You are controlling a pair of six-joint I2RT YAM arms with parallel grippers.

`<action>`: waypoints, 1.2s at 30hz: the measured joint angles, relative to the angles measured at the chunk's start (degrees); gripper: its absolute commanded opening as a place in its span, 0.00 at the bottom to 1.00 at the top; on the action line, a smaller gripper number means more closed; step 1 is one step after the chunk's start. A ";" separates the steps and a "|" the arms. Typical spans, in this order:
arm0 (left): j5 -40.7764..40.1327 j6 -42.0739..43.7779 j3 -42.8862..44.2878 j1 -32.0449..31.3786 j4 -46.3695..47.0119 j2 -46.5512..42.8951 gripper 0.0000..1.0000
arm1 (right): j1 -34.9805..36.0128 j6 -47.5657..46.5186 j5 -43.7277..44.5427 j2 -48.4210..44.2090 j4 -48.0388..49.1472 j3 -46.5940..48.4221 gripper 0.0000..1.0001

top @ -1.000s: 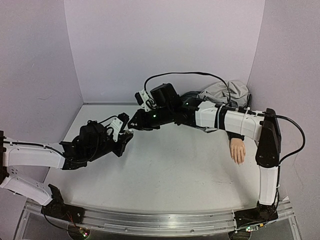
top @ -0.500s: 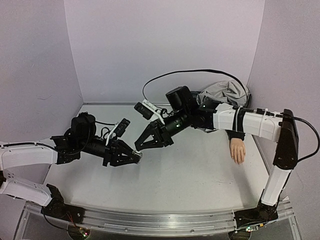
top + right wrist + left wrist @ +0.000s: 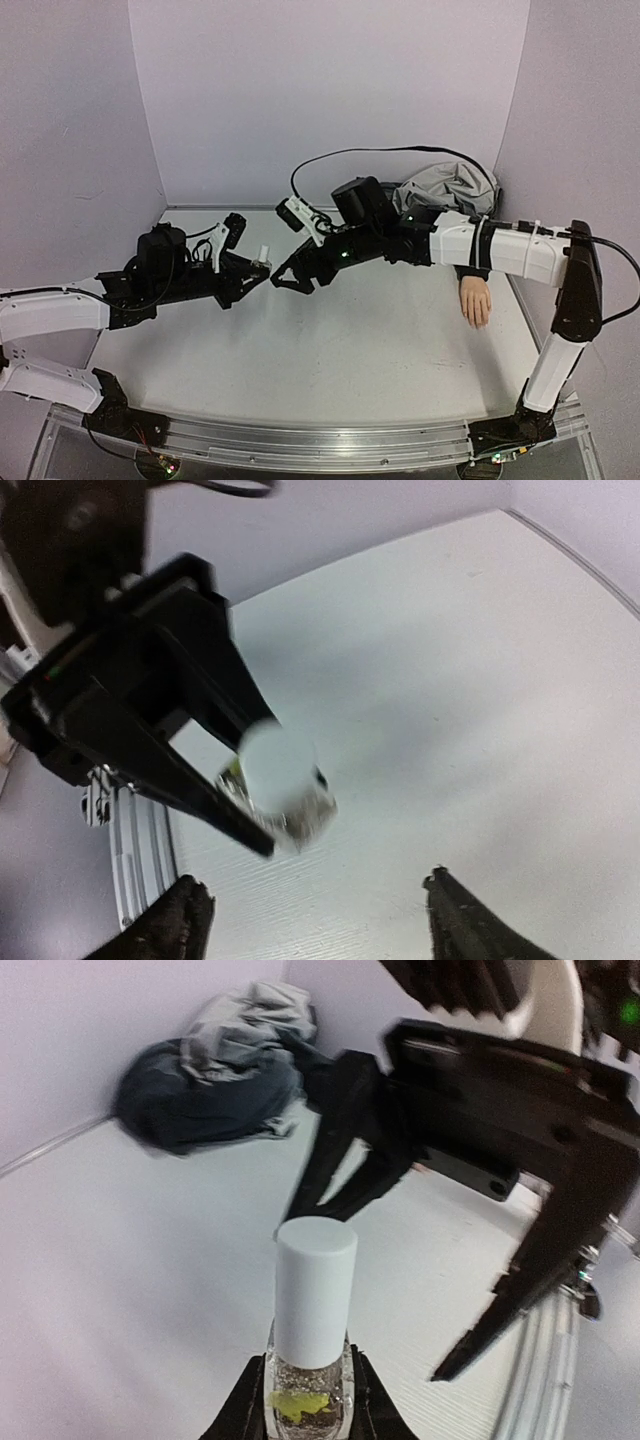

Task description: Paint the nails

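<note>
- At the left of the table, the left gripper is clamped tight on a small clear bottle, holding it upright above the surface with its white cap on.
- Just right of it, the right gripper has its jaws spread wide and holds nothing; in its wrist view the cap sits between and beyond the fingers, not touched.
- Risk: if those jaws close off-centre they could shove the cap sideways and tilt or pull the bottle out of the left grip.
- Risk: a twist on the cap may turn the whole bottle if the left hold slips, and polish could spill.
- Further right, at the back, lies a heap of grey clothing, clear of both grippers.
- At the far right edge rests the mannequin hand in its dark sleeve; the nails are too small to make out, well apart from the bottle, with the right forearm crossing above the sleeve.
</note>
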 measured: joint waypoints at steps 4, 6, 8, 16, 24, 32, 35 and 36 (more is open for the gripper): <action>-10.93 2.05 -0.02 0.02 0.81 0.09 0.00 | 0.26 5.79 11.69 -2.45 0.20 -2.86 0.98; -13.75 2.89 -0.02 0.02 0.81 0.44 0.00 | 0.26 9.42 15.80 -3.69 0.72 -3.80 0.98; -15.30 3.10 -0.02 0.00 0.83 0.87 0.00 | 0.26 13.00 18.84 -4.28 1.51 -4.11 0.98; -15.82 2.95 0.00 -0.52 0.87 4.35 0.00 | 0.26 24.87 19.74 -4.13 4.94 -4.11 0.91; -15.76 3.30 0.07 -2.91 0.87 7.06 0.00 | 1.03 29.70 15.52 1.18 7.26 -2.16 0.75; -15.78 3.69 0.13 -3.10 1.01 7.76 0.00 | 2.16 30.93 13.40 5.16 7.72 0.94 0.41; -15.74 4.17 0.13 -3.15 1.22 7.93 0.00 | 2.19 31.17 13.00 5.97 7.89 1.60 0.33; -15.74 4.24 0.13 -3.15 1.22 7.93 0.00 | 2.19 31.10 12.96 6.05 7.87 1.60 0.31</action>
